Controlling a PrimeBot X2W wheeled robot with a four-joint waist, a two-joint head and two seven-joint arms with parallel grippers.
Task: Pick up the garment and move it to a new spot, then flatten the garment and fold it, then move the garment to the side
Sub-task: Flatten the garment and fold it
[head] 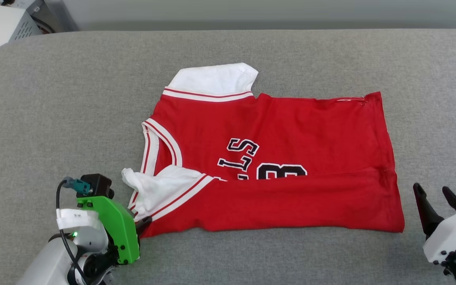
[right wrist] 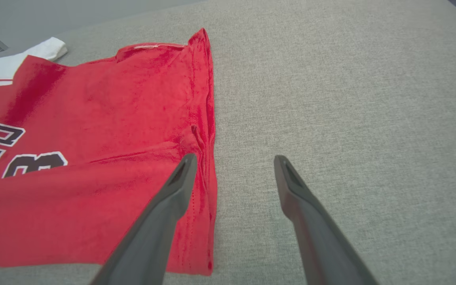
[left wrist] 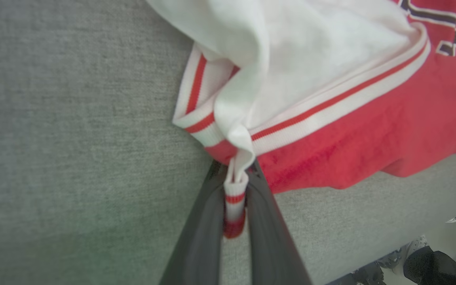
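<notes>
Red garment [head: 283,130] trim sits pinched in left gripper [left wrist: 236,178]; right gripper [right wrist: 232,163] gapes.

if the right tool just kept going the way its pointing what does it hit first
Likely the grey surface just beside the hem of the garment. The right tool is open, one finger over the hem edge, the other over bare surface; depth is unclear.
</notes>
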